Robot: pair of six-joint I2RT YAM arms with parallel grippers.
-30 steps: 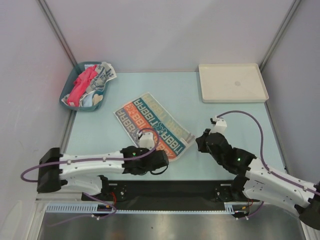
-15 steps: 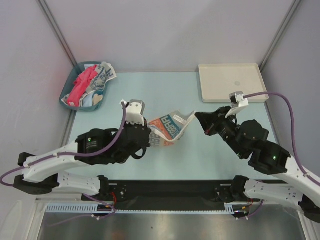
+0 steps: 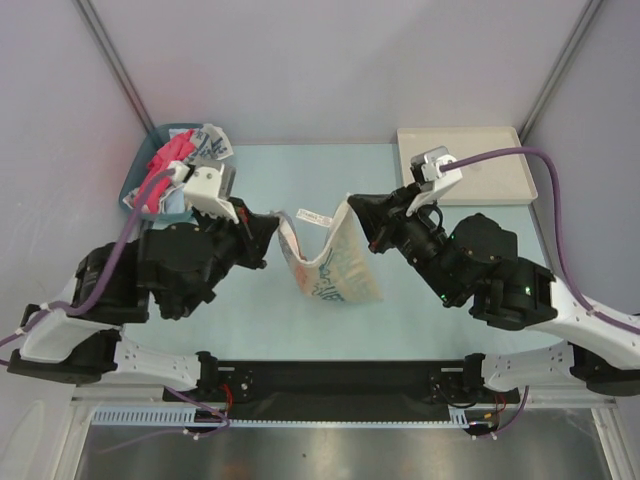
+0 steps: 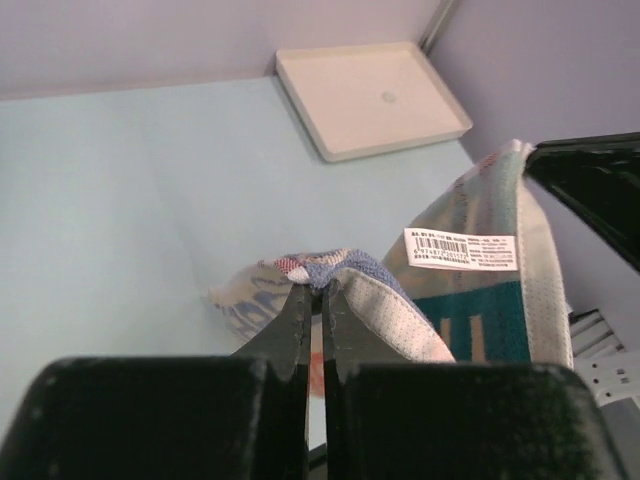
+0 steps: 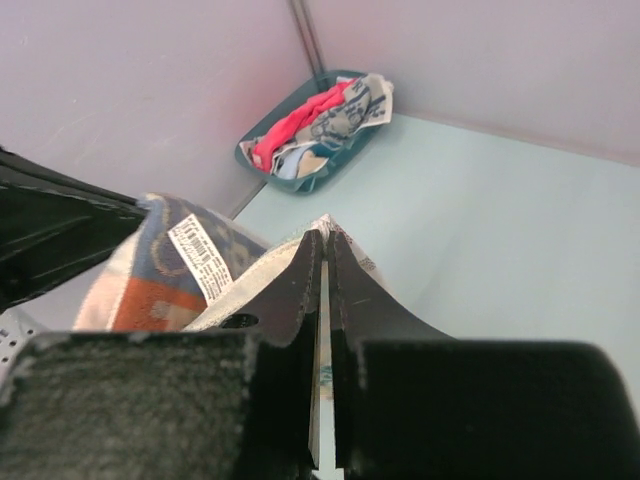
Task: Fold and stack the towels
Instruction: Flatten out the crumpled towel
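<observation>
The left jaws and right jaws are each clamped shut on a top corner of the lettered towel [image 3: 335, 270], which hangs above the middle of the table [image 3: 300, 170], its top edge sagging left to right and its length dropping downward, with the bin [image 5: 325, 172] of other towels [image 3: 172, 155] far left and the tray [image 3: 500, 170] far right, both well apart from it.

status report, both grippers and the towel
Left gripper shut on lettered towel, right gripper shut on its other end. Towel lifted, sagging between them. Other towels heaped in teal bin; nothing blocking.
</observation>
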